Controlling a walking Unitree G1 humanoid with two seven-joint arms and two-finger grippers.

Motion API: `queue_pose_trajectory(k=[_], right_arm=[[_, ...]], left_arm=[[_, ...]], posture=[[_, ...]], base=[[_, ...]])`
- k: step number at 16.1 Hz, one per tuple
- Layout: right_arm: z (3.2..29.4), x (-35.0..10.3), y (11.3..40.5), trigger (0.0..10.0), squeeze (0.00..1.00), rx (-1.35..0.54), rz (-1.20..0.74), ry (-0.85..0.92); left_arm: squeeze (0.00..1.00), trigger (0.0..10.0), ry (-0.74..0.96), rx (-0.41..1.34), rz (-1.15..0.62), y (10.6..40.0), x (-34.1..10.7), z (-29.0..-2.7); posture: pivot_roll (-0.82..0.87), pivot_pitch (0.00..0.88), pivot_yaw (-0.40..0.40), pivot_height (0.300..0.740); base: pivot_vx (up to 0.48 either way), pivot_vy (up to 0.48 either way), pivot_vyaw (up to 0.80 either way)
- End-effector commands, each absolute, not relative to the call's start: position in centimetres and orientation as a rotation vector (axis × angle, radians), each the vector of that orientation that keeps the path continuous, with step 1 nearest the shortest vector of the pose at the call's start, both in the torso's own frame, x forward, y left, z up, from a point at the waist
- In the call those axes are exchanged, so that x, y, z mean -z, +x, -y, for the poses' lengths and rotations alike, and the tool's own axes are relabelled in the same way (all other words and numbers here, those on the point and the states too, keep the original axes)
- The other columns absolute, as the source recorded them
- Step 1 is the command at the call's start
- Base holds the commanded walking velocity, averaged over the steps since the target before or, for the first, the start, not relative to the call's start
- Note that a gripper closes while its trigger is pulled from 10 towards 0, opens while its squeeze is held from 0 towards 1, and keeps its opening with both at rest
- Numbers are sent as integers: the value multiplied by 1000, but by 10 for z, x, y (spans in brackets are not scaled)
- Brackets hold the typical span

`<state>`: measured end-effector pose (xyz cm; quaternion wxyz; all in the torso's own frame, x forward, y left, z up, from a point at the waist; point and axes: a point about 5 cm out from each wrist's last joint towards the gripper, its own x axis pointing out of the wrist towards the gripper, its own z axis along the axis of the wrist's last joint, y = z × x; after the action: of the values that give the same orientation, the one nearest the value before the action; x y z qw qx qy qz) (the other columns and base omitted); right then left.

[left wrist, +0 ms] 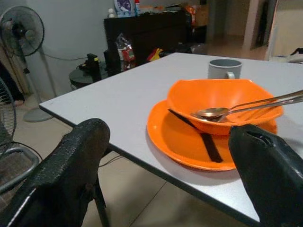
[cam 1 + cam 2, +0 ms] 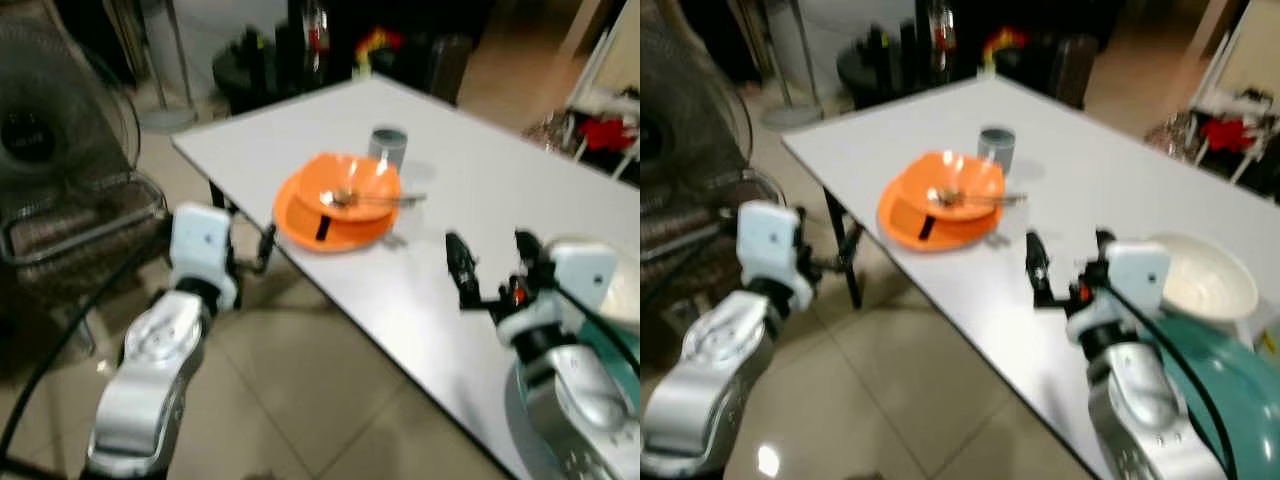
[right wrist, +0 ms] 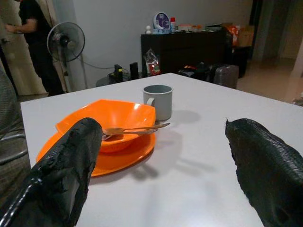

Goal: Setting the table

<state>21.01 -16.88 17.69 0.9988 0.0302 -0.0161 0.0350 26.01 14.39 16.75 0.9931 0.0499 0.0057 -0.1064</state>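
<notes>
An orange plate (image 2: 300, 215) lies near the white table's (image 2: 500, 180) left edge with an orange bowl (image 2: 362, 180) on it. A metal spoon (image 2: 385, 199) rests across the bowl, and a black strip-like utensil (image 1: 202, 137) lies on the plate. A grey mug (image 2: 387, 146) stands just behind them. My left gripper (image 2: 265, 243) is open, off the table's edge and higher than the plate. My right gripper (image 2: 492, 256) is open above the bare tabletop to the right of the plate, holding nothing.
A white bowl (image 2: 1208, 283) sits on the table by my right arm, next to something teal (image 2: 1215, 385). A standing fan (image 2: 45, 125) and a chair are on my left. A dark cabinet (image 3: 189, 45) and a person (image 3: 33, 45) stand beyond the table. Tiled floor lies below my left arm.
</notes>
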Motion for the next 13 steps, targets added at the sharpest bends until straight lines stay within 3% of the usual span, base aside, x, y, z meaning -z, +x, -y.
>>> queue_pose_trajectory(k=[1,6,7,8,13], right_arm=[[172,-175,208,10000,1000,-58,11,60],[172,-175,208,10000,961,-63,3,66],[171,-174,208,10000,173,-70,-2,69],[171,-174,209,10000,0,-77,-3,71],[169,-174,209,10000,0,-103,-10,67]], left_arm=[[0,10000,91,247,-11,260,-169,-137],[0,10000,81,260,-13,260,-170,-136],[0,10000,80,262,-12,260,-170,-135],[0,10000,80,260,-13,260,-170,-135],[0,10000,80,253,-17,259,-169,-136]], posture=[[-11,0,-4,740],[-8,0,-5,740],[-5,0,-10,740],[-4,0,-12,740],[-2,0,-19,740]], base=[[0,0,0],[0,0,0],[0,0,0],[0,0,0],[0,289,0]])
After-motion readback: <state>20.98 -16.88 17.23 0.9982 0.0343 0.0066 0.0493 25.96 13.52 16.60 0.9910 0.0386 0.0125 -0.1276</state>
